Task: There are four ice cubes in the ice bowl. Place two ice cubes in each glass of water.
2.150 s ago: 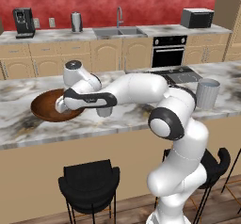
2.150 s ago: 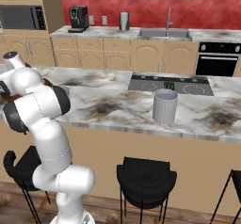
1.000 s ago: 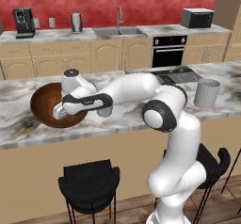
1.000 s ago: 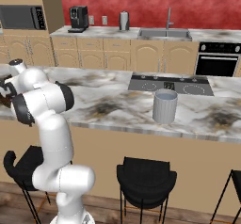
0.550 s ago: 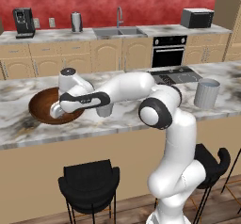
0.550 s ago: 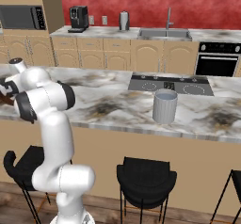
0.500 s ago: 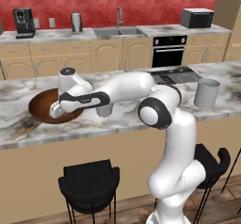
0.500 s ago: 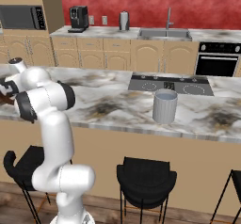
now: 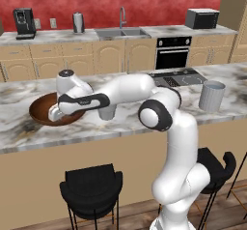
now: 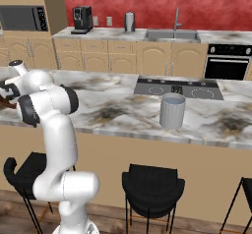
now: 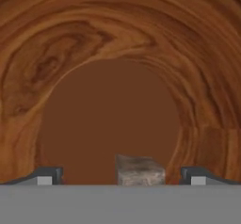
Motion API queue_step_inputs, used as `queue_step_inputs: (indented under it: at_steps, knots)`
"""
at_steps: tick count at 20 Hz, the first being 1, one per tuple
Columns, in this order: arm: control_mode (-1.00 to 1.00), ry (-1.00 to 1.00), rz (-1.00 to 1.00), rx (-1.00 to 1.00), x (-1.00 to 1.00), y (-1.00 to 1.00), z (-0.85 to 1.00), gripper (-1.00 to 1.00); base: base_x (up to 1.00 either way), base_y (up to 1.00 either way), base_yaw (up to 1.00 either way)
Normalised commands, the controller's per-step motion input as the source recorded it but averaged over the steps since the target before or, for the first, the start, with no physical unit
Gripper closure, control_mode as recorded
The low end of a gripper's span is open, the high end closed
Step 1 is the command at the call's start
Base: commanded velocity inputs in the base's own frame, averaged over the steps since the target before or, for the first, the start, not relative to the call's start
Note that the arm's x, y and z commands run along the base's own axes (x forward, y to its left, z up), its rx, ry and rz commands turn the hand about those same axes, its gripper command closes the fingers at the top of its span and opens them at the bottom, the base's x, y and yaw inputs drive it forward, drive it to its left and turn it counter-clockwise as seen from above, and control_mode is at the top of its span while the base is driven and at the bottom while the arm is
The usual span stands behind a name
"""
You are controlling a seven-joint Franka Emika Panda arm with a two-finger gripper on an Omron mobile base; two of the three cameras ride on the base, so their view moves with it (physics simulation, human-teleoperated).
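On the left of the left base view, the ice bowl (image 9: 41,112) of dark reddish-brown wood sits on the marble surface (image 9: 19,132), well apart from the far tumbler. The white hand of the arm reaches down into it, so the claw (image 9: 54,115) sits low inside the bowl near its middle, partly hidden by the hand's own body. In the hand view the bowl's grained wall (image 11: 94,35) curves all around and its flat brown floor lies straight ahead; the claw (image 11: 121,177) has its two dark tips standing wide apart at the bottom, with nothing clamped between them. Between the tips, a little right of centre, lies one small pale greyish block, an ice cube (image 11: 140,171), resting on the bowl floor and touching neither finger. Just right of the bowl in the left base view, one glass of water (image 9: 107,111) stands upright on the surface, tucked under the forearm and partly covered by it. Farther right, near the cooktop, the second grey-blue tumbler (image 9: 212,95) stands upright by itself; the right base view shows that same tumbler (image 10: 172,110) in front of the hob.
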Motion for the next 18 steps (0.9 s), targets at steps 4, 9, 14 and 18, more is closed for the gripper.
queue_step_inputs:
  at_steps: [4,9,14,18]
  knots:
    - [-1.00,0.03,0.00,0.00,0.00,0.00,-0.35,1.00,0.00,0.00,0.00]
    - [-1.00,0.04,0.00,-0.01,0.00,0.00,-0.35,1.00,0.00,0.00,0.00]
    - [-1.00,0.02,0.00,0.00,0.00,0.00,-0.38,1.00,0.00,0.00,0.00]
    - [-1.00,0.01,0.00,0.00,0.00,0.00,-0.37,1.00,0.00,0.00,0.00]
